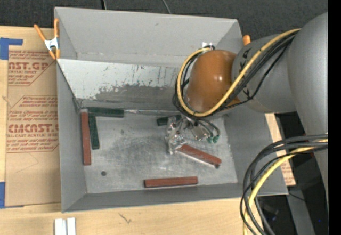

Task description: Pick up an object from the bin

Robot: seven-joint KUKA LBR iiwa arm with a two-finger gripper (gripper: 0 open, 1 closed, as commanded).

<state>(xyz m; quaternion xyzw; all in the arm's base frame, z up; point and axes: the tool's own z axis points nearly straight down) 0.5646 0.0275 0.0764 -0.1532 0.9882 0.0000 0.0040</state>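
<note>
Pincer hangs low over the right half of the grey metal bin, its tip just at the left end of a reddish-brown flat bar that lies slanted on the floor. Whether the pincer is released or clenched I cannot tell. No bar is plainly in its grip.

The bar looks stiff, light and smooth, likely wood or plastic, so it should not bend or break but may slip. Lying flat, it offers only its narrow edges. A hold across its width near the middle would probably stop it swinging, while one at the end would likely let it droop.

A second reddish-brown bar lies nearer, and a small dark green piece farther.
</note>
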